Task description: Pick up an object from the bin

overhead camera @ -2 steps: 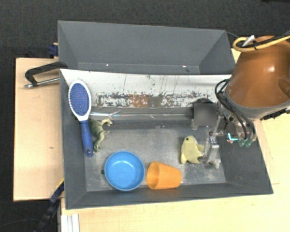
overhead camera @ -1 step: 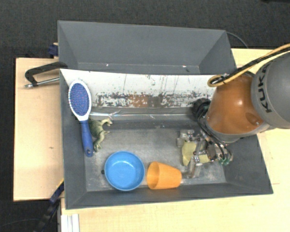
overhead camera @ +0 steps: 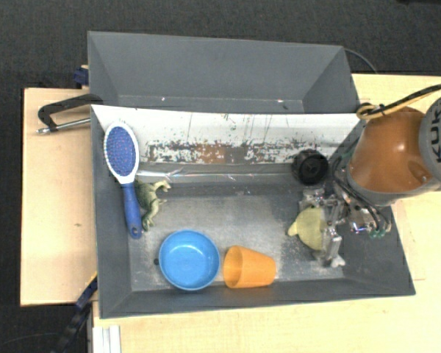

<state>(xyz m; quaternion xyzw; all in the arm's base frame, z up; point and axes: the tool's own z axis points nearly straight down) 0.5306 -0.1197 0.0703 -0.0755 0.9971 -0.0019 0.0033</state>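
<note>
Dark carpet, a tan board, and the grey metal bin (overhead camera: 235,215) on top. The gripper (overhead camera: 325,245) is low in the bin's right end, right up against a pale yellow lumpy thing (overhead camera: 304,231). Looks like the grasp step, though it's impossible to tell if the grip is open or closed. Next it probably needs a firm squeeze and a straight lift. A black round thing (overhead camera: 309,167) sits near behind, and the side wall is close. The orange cup (overhead camera: 248,268), blue bowl (overhead camera: 188,260), green toy dinosaur (overhead camera: 153,201) and blue hairbrush (overhead camera: 123,157) are well clear.

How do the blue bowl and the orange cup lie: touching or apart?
Touching. In the camera view the orange cup, lying on its side, meets the right rim of the blue bowl, with no grey floor showing between them.
</note>
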